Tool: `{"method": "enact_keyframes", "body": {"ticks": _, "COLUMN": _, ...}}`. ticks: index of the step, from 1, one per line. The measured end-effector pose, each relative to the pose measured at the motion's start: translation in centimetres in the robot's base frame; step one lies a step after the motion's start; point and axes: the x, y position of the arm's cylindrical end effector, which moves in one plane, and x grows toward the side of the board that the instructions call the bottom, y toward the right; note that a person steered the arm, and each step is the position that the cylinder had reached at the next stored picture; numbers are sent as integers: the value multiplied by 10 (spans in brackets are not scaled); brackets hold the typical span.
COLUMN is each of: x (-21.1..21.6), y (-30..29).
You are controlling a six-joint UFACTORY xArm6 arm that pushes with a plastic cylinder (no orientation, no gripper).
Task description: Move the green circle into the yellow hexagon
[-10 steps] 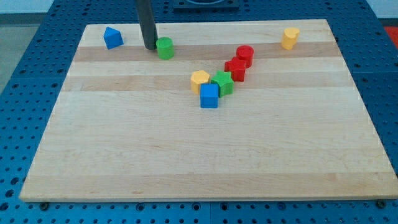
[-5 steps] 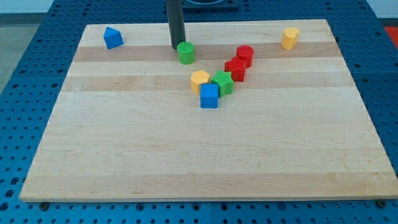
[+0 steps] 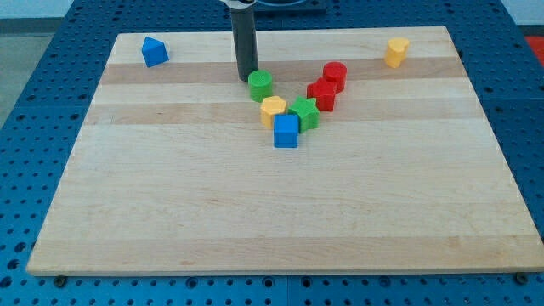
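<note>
The green circle lies just above and left of the yellow hexagon, touching or nearly touching it. My tip rests on the board against the green circle's upper left side. The yellow hexagon sits in a cluster with a blue cube below it and a green star-like block to its right.
A red star-like block and a red cylinder lie right of the cluster. A blue triangular block sits at the board's top left. A yellow heart-shaped block sits at the top right. The wooden board rests on a blue perforated table.
My tip has pushed the green circle to the right and down, from the upper left of the board to the yellow hexagon's upper edge. The other blocks have not moved.
</note>
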Motion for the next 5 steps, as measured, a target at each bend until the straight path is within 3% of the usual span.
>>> {"method": "enact_keyframes", "body": {"ticks": 5, "x": 13, "y": 5}}
